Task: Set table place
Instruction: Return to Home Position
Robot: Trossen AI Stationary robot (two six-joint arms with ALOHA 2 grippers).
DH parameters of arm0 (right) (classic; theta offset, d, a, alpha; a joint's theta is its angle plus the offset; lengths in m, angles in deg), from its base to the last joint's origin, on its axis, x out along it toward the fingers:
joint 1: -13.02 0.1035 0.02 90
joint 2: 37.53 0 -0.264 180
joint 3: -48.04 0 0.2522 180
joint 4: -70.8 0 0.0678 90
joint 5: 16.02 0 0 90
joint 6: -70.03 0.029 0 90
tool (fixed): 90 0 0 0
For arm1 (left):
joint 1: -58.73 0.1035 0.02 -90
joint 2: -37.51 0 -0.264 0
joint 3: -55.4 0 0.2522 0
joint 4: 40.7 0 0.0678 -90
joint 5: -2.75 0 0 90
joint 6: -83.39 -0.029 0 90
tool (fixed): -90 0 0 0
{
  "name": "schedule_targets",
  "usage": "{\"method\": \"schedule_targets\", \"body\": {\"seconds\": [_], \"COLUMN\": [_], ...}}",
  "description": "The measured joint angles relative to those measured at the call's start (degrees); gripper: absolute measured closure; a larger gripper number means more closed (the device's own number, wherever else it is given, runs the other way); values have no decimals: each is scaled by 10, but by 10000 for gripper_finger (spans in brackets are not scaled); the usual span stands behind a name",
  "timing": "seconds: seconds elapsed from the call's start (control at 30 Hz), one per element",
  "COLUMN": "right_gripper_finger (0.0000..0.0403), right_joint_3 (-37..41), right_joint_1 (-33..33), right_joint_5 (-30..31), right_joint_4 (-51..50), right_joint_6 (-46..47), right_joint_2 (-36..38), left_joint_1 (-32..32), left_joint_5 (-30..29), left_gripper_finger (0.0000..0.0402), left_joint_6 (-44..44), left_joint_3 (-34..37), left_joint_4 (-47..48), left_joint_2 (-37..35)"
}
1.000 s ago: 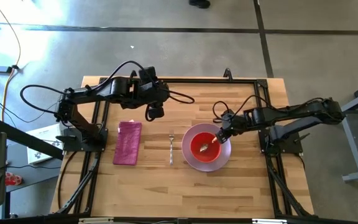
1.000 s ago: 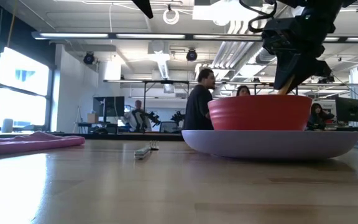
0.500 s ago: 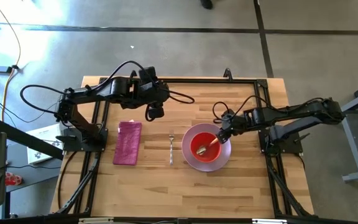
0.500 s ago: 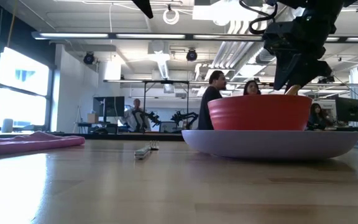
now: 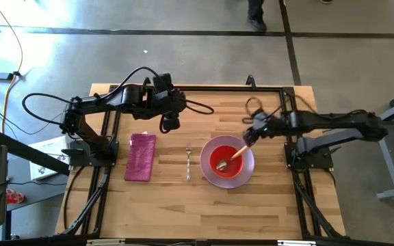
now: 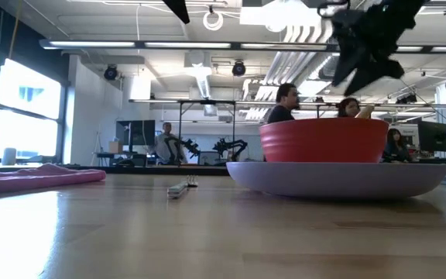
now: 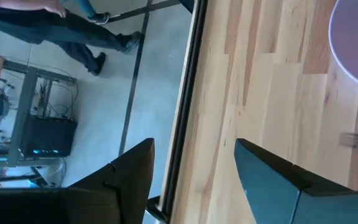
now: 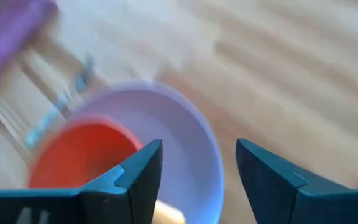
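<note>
The red bowl sits on the lilac plate, right of the table's middle. The wooden-handled spoon lies with its metal end in the bowl and its handle leaning on the rim. The fork lies flat left of the plate, and the magenta napkin lies flat farther left. My right gripper is open, above and just beyond the plate's far-right edge, touching nothing. In its wrist view the handle's end shows below the fingers. My left gripper hovers open over the far-middle table.
Bare wood stretches along the near side and right of the plate. The black frame edges the tabletop. People stand in the room beyond the table.
My right gripper has come off the spoon's handle and drawn up and back toward the table's far-right. The spoon has stayed in the bowl, its handle now leaning on the rim. People behind the table have walked to the right.
</note>
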Motion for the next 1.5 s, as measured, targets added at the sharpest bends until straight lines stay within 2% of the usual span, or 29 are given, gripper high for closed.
{"method": "schedule_targets", "body": {"seconds": [0.1, 0.17, 0.3, 0.43, 0.6, 0.7, 0.8, 0.87, 1.03, 1.2, 1.33, 1.43, 1.5], "right_gripper_finger": [240, 280, 383, 390, 401, 402, 403, 403, 403, 403, 403, 403, 403], "right_joint_3": [-39, -72, -142, -198, -217, -207, -190, -178, -119, -11, 77, 100, 119], "right_joint_1": [-7, -9, -9, -9, -9, -8, -8, -8, -8, -8, -8, -7, -7], "right_joint_5": [46, 75, 132, 181, 204, 203, 196, 188, 132, 75, 60, 45, 28], "right_joint_4": [-14, -41, -118, -185, -209, -211, -208, -200, -131, -20, 51, 58, 105], "right_joint_6": [-38, -64, -115, -137, -177, -188, -192, -203, -254, -290, -293, -299, -301], "right_joint_2": [39, 64, 114, 160, 235, 287, 335, 363, 430, 516, 587, 579, 581], "left_joint_1": [0, 0, 0, -16, -43, -55, -62, -62, -64, -64, -64, -64, -64], "left_joint_5": [2, 2, 2, -6, -22, -22, 3, 36, 108, 142, 145, 160, 173], "left_gripper_finger": [193, 207, 278, 381, 391, 398, 399, 400, 401, 401, 401, 401, 401], "left_joint_6": [-11, -3, 29, 47, 66, 88, 105, 108, 71, 54, 60, 44, 27], "left_joint_3": [0, 0, 0, 0, 8, 64, 163, 250, 496, 719, 836, 894, 923], "left_joint_4": [14, 37, 91, 117, 112, 76, -9, -104, -411, -697, -829, -895, -935], "left_joint_2": [0, 0, -2, -3, -4, -32, -95, -149, -298, -421, -489, -528, -548]}}
